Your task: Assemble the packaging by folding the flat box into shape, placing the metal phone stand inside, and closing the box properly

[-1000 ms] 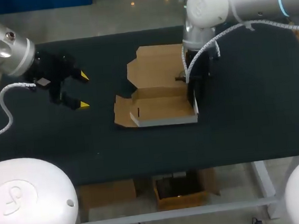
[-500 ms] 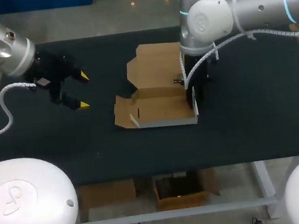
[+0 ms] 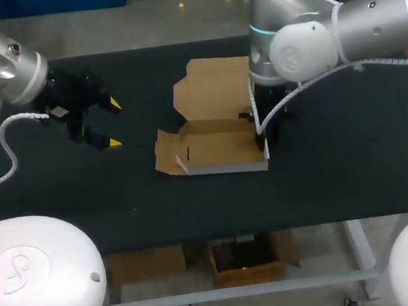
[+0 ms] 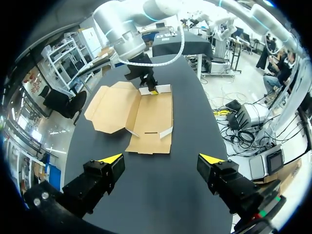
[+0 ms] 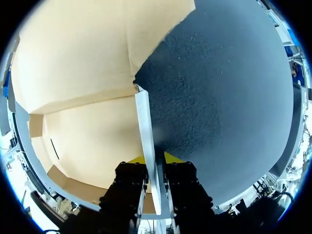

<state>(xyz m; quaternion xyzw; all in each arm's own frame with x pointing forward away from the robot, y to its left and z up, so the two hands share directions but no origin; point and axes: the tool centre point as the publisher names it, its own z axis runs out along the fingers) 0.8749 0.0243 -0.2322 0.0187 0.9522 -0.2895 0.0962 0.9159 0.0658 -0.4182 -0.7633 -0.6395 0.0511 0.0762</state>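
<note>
The brown cardboard box (image 3: 214,146) lies unfolded in the middle of the table, its lid panel (image 3: 212,87) flat behind it and its pale front wall raised. My right gripper (image 3: 262,141) stands at the box's right end. In the right wrist view this gripper (image 5: 155,159) is slightly open around the upright side flap (image 5: 145,122), one yellow tip on each face. My left gripper (image 3: 112,123) hovers open well left of the box. In its own view the left gripper (image 4: 161,159) holds nothing, with the box (image 4: 148,117) ahead of it. No phone stand shows.
The black table top (image 3: 349,153) stretches out on both sides of the box. My right arm's white cable loop (image 3: 276,110) hangs over the box's right end. The table's front edge (image 3: 269,230) runs a little below the box.
My right arm's elbow has swung right and lower while its gripper stays on the side flap. The box's right end has shifted slightly. The left arm has not moved.
</note>
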